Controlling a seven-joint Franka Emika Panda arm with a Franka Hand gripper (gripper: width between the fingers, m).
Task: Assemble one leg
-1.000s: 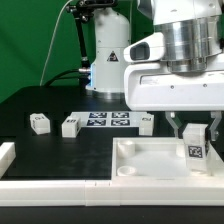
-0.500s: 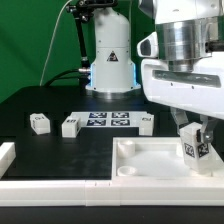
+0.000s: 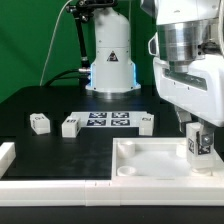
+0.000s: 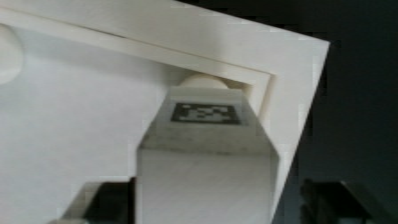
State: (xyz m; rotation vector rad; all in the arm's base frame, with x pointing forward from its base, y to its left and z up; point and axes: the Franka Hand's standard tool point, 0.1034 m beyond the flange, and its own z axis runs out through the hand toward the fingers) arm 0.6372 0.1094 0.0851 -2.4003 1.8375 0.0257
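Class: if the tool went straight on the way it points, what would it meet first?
Likely the tray, near its corner; the leg in the tool would touch it first. Depth is unclear.

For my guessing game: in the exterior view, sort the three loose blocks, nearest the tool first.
1. Near block, at the marker board's tool-side end; tool.
2. Middle block, at its other end.
3. Lone block, at the exterior view's left.

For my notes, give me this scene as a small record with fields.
gripper: shut on the leg
leg: upright, over the tray corner at the exterior view's right
contact with tray: cannot tell
loose legs: three, on the black table beside the marker board
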